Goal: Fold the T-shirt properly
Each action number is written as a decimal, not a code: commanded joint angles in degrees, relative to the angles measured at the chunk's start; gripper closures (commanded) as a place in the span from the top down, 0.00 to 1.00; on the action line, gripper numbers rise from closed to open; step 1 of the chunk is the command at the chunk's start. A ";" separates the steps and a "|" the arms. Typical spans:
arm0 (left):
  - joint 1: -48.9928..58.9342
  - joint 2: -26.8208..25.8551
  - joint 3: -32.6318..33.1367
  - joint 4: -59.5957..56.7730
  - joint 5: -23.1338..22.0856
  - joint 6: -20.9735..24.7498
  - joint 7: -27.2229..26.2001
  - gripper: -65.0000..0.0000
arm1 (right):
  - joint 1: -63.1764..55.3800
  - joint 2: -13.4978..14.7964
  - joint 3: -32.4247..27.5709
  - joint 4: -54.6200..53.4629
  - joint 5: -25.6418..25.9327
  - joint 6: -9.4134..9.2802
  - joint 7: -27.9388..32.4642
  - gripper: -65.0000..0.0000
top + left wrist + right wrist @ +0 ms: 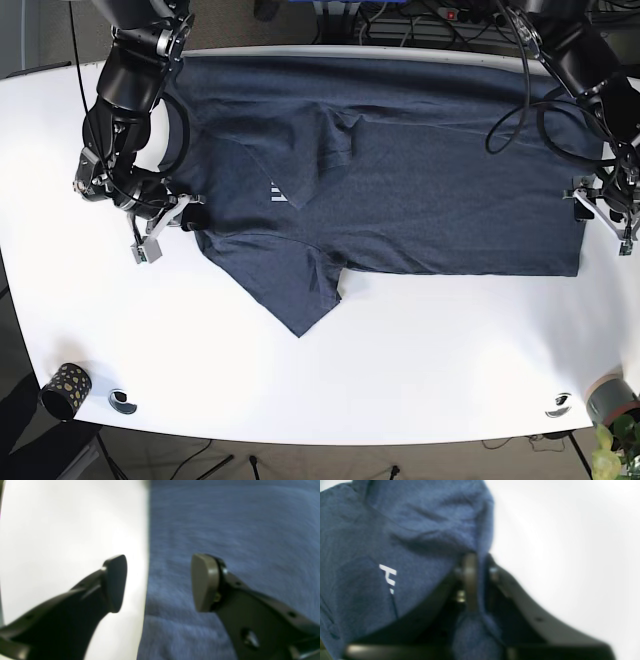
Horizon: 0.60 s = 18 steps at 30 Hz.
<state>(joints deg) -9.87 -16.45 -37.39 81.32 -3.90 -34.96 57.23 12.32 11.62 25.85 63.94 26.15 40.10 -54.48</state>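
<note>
Gripping: the right gripper [476, 580] is pinched on a bunched edge of the T-shirt [400, 180] at the shoulder end; fabric is squeezed between its jaws
Moving in: the left gripper [158, 582] is spread, straddling the straight hem edge, one pad over the white table [420, 350], one over cloth
Location: the shirt lies flat across the table's far half
Long axis: runs side to side in the base view; collar end towards the right gripper, hem towards the left
Nearer arm: each arm sits at its own end
</note>
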 commanded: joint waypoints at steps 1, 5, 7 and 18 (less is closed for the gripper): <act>-2.92 -2.23 0.07 -3.65 -0.98 0.28 -1.36 0.71 | 0.83 0.56 -0.13 0.37 -1.05 -0.10 -1.57 0.00; -6.53 -2.85 0.07 -11.21 -0.98 0.37 -1.54 0.74 | 0.74 0.56 -0.13 0.45 -0.97 -0.10 -1.13 0.00; -8.29 -3.64 0.07 -15.08 -0.98 0.37 -1.54 0.74 | 0.74 0.65 -0.13 0.45 -0.97 -0.10 -1.13 0.00; -10.40 -5.66 0.33 -28.26 -0.98 0.19 -7.25 0.74 | 0.74 0.56 -0.13 0.45 -0.97 -0.10 -1.13 0.00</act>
<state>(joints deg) -19.31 -21.04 -37.08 54.00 -4.60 -34.54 49.82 12.34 11.57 25.76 63.94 26.11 40.12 -54.61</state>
